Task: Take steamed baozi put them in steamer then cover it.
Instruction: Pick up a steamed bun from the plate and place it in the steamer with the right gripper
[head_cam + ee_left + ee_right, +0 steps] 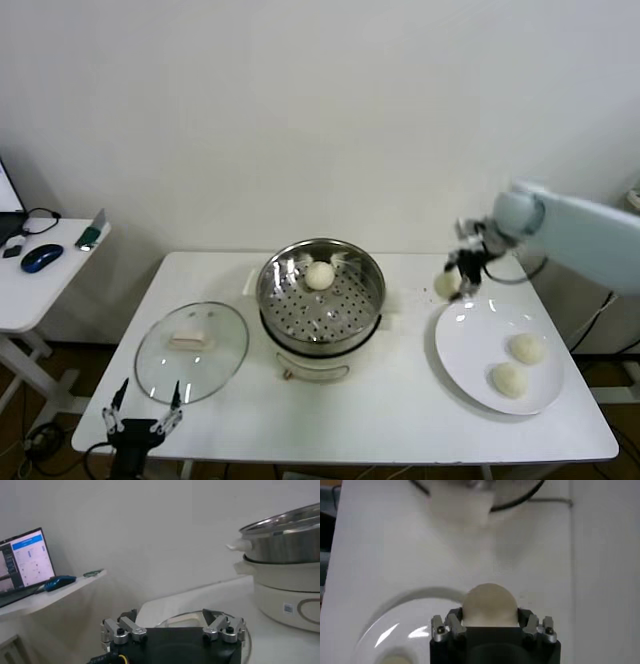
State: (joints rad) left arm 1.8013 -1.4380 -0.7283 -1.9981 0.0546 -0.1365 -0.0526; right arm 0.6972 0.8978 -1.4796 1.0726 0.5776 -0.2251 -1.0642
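One baozi (319,275) lies in the steel steamer (366,275) at the table's middle. Two more baozi (526,347) (508,379) rest on the white plate (470,340) at the right. My right gripper (452,283) is shut on a baozi (489,605) and holds it in the air just beyond the plate's far left rim, to the right of the steamer. The glass cover (190,351) with its cream handle (190,340) lies flat on the table left of the steamer. My left gripper (143,410) hangs open at the table's front left edge, near the cover (186,620).
A side desk (40,275) at the far left carries a blue mouse (41,257) and a laptop (22,565). The steamer's white pot base (290,592) has side handles. The wall stands close behind the table.
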